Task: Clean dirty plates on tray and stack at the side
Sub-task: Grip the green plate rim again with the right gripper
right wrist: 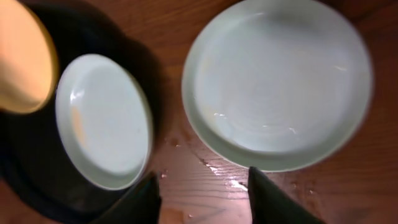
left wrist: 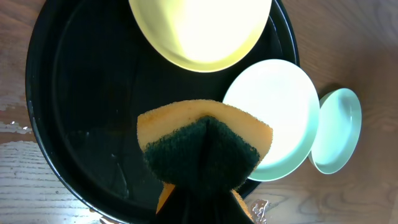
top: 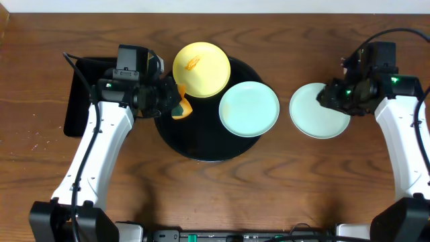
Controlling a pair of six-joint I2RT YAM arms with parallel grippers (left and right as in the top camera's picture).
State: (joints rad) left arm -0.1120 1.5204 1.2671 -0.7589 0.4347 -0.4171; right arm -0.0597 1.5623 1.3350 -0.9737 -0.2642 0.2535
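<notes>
Overhead shows three plates (top: 248, 108), two trays (top: 195, 144), one sponge (top: 181, 107).

White arms (top: 101, 144), black joints (top: 131, 93), green lights (top: 395, 81)

dark wooden table (top: 282, 195), pale strip (top: 201, 5) beyond.

You have the tray (top: 195, 142) at the middle of the table (top: 269, 195). The first plate (top: 201, 68) rests on its far rim and the second plate (top: 248, 108) overhangs its right rim. The third plate (top: 316, 114) lies on the table, just right of the second. The sponge (top: 180, 107), gripped in your left pincer (top: 173, 99), is over the tray's left side. A smaller tray (top: 79, 101) lies further left.
</notes>
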